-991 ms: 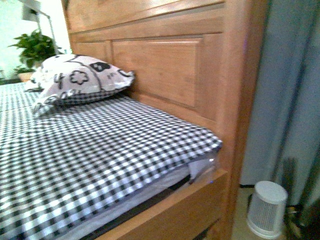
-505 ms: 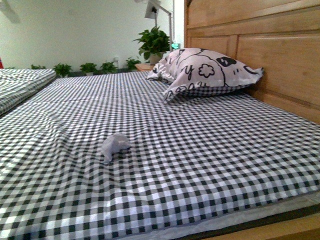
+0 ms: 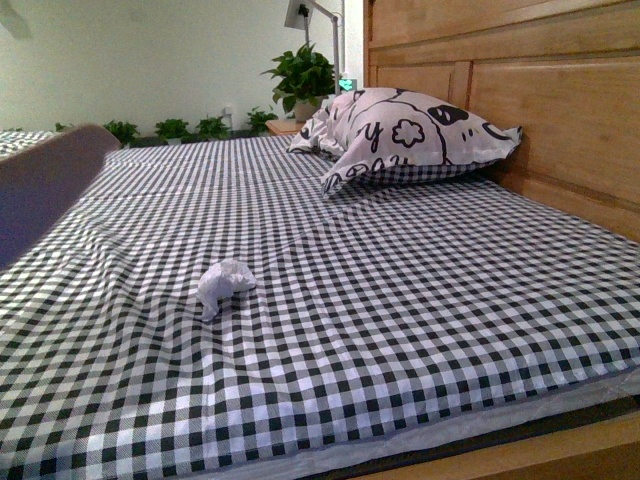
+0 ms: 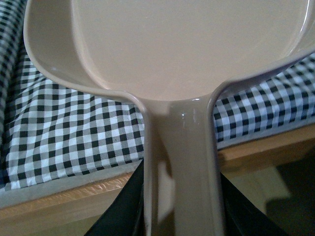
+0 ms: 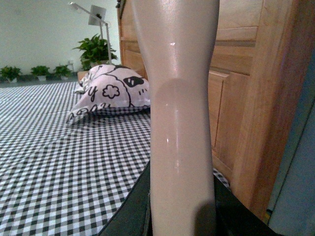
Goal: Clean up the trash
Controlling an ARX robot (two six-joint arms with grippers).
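- Plainly, my left tool (image 4: 181, 219) is closed on the handle of a pale pink dustpan (image 4: 187, 44). Its dark jaws sit on either side of the handle, and the pan is held above the checked surface (image 4: 64, 132), close to its wooden edge.
- At the far left of my front view, a blurred grey-mauve shape (image 3: 45, 190) juts in above the surface. It is the dustpan in my left tool.
- The trash (image 3: 225, 283), a small crumpled white wad, lies on the surface left of centre in the nearer half. It rests on gently rippled cloth, with checked fabric showing all around it.
- Along the far wall stands a row of small green plants (image 3: 170, 128). To their right is a larger potted plant (image 3: 300, 75), below a white lamp (image 3: 300, 14).
- Right of centre and further back, a black-and-white printed pillow (image 3: 410, 135) leans against the wooden headboard (image 3: 540, 100), well apart from the trash.
- The headboard runs down the right side of my front view and meets the surface along that edge.
- My right tool (image 5: 182, 216) is clamped on a pale handle (image 5: 179, 98) that stands upright between its dark jaws. The far end of the handle runs out of the picture, so I cannot tell what it belongs to.
- Past that handle, the right wrist view shows the same pillow, the surface and the headboard panels.
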